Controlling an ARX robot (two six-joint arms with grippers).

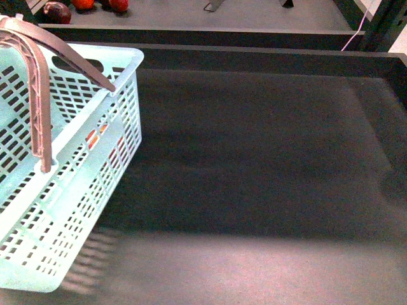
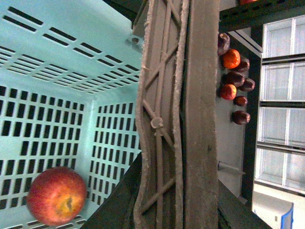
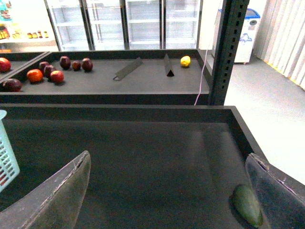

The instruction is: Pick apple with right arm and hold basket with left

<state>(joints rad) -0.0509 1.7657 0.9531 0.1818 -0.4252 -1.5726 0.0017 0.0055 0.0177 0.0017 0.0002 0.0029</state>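
The basket [image 1: 95, 181] is set at the left edge of the counter [image 1: 267, 165], and the apple [image 2: 57, 195] is seen lying inside it. The right gripper [image 3: 167, 160] is held over the counter, jaws wide and empty. The left gripper's jaws cannot be told; only the brown handles [image 2: 176, 119] are shown close up.
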